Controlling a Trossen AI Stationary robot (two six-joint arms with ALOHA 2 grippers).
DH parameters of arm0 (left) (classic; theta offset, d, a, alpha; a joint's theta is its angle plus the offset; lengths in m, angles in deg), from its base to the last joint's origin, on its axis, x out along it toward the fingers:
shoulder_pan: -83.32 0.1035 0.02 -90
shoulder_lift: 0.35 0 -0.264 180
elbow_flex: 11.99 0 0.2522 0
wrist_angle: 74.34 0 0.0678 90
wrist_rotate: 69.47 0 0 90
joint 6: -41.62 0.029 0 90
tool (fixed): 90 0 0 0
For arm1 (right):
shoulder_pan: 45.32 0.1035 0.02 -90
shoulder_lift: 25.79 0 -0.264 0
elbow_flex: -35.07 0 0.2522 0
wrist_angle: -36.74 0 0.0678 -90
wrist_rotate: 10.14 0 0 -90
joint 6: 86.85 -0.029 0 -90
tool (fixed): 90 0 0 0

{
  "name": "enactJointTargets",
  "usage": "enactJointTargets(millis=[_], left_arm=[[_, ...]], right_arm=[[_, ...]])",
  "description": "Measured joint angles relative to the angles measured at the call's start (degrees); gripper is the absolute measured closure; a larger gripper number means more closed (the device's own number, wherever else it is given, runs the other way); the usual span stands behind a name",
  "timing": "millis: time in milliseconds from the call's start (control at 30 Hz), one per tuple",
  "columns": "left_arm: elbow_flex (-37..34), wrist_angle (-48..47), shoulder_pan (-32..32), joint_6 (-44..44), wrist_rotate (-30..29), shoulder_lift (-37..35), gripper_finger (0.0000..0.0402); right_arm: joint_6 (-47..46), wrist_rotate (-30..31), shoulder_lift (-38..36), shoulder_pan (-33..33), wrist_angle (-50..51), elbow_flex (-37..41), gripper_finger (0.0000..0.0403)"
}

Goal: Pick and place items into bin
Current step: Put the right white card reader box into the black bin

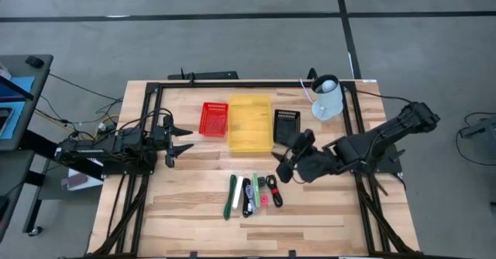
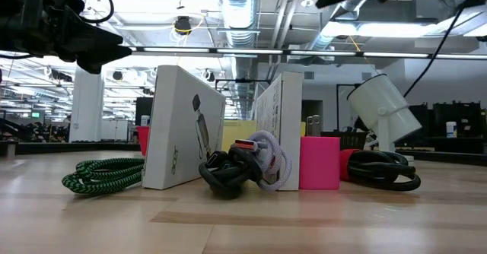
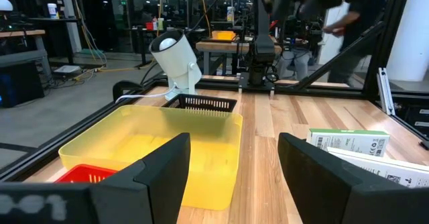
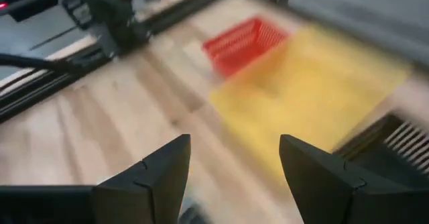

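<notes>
Your right gripper hangs empty with its fingers spread, just in front of the black bin and above the far end of the items. They lie in a tight row near the table's front edge: a green-and-white box, a white box, black cables and a tiny pink piece, all clear of the yellow bin behind them. Your left gripper waits with fingers apart beside the red bin, with bare wood open between it and the row.
</notes>
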Motion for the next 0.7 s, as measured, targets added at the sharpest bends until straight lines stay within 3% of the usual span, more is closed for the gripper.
enactJointTargets(millis=[267, 533, 700], left_arm=[[0.0, 0.0, 0.0, 0.0, 0.0, 0.0, 0.0182], [0.0, 0.0, 0.0, 0.0, 0.0, 0.0, 0.0182], [0.0, 0.0, 0.0, 0.0, 0.0, 0.0, 0.0182]], right_arm=[[-15.6, -10.5, 5.4, -1.1, 1.5, -1.8, 0.0184], [-25.2, -16.1, 11.2, -1.3, 1.5, -4.4, 0.0184], [-30.6, -23.3, 14.8, -2.3, 2.6, -5.9, 0.0184]])
